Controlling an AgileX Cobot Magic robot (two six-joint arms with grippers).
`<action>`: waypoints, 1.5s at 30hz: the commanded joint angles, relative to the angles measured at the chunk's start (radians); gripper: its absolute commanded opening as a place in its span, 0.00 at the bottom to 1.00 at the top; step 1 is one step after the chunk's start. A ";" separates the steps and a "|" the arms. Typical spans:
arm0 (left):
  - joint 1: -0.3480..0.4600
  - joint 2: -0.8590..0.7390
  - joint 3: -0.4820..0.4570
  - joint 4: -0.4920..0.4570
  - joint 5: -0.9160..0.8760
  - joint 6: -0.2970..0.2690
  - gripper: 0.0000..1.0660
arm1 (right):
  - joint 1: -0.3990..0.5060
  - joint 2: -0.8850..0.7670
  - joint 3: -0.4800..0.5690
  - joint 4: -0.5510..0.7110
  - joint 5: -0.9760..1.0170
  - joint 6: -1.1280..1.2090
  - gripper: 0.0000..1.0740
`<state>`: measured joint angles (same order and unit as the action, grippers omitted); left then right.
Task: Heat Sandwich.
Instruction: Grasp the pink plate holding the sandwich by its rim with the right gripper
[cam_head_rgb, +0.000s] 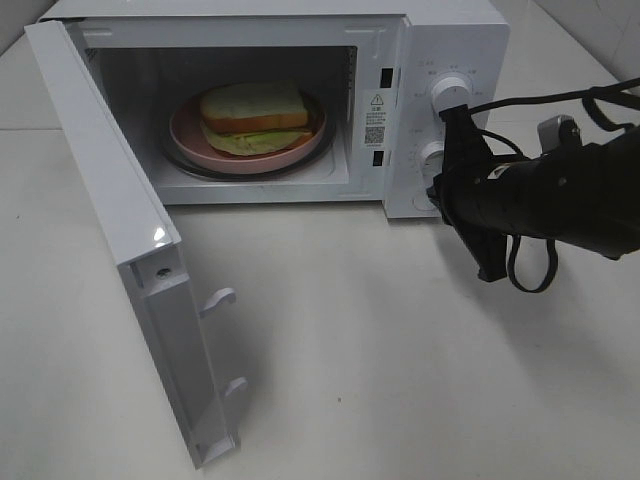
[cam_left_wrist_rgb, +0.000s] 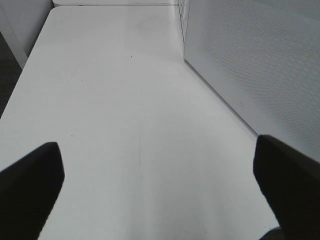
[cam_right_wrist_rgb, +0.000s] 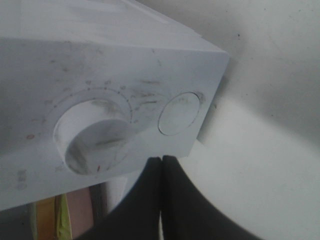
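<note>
White enamel is framing the scene as the microwave (cam_head_rgb: 480, 40) is standing on a pale table (cam_head_rgb: 400, 350) with its door (cam_head_rgb: 110, 230) swinging wide open toward the left of the high view. Inside the cavity, the sandwich (cam_head_rgb: 252, 108) is lying on a round pink plate (cam_head_rgb: 250, 163). The plate is resting on the glass turntable (cam_head_rgb: 200, 168). The bread slices are showing pale tan, with a yellow-green layer peeking out along the front edge.

On the right, the black right gripper (cam_head_rgb: 438, 190) is hovering just in front of the control panel (cam_head_rgb: 470, 60), low on its face. The arm behind it is stretching in from the frame's right edge, with cables looping beneath. Its wrist camera is showing the two fingers pressed tightly together, with nothing between them. The tips (cam_right_wrist_rgb: 161, 159) are pointing toward the panel near a large dial (cam_right_wrist_rgb: 92, 135) and a smaller round button (cam_right_wrist_rgb: 180, 112). Whether they are touching the panel cannot be told.

The left gripper (cam_left_wrist_rgb: 156, 150) is appearing only in its own wrist view. Its dark fingers (cam_left_wrist_rgb: 30, 185) are standing far apart over bare tabletop, holding nothing. A white dotted face of the oven is running alongside it.
</note>
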<state>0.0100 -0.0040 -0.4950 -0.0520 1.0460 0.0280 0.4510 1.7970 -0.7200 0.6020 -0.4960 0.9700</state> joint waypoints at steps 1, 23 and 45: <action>0.001 -0.029 0.002 -0.006 -0.011 0.000 0.92 | -0.002 -0.057 0.024 -0.011 0.064 -0.067 0.01; 0.001 -0.029 0.002 -0.006 -0.011 0.000 0.92 | -0.002 -0.297 0.004 -0.128 0.696 -0.612 0.03; 0.001 -0.029 0.002 -0.006 -0.011 0.000 0.92 | -0.002 -0.324 -0.334 -0.481 1.461 -1.288 0.03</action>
<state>0.0100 -0.0040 -0.4950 -0.0520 1.0460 0.0280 0.4510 1.4810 -1.0480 0.1290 0.9470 -0.2680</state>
